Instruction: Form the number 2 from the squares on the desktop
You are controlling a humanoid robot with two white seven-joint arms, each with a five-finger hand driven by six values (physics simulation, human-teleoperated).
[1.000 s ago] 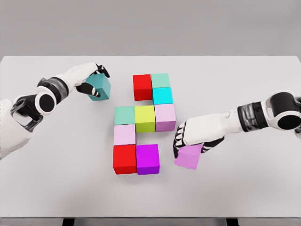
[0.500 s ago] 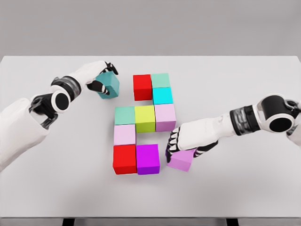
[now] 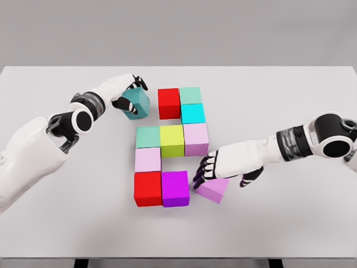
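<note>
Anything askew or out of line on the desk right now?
Two cubes sit off the grid. The teal cube in the left hand is rotated, short of the top row. The violet cube under the right hand is skewed, apart from the bottom row.

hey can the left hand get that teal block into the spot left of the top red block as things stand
Probably yes. The left hand grips the teal block just left of the top red block, and the table between them looks bare.

A white table carries nine coloured cubes packed together at its middle
</note>
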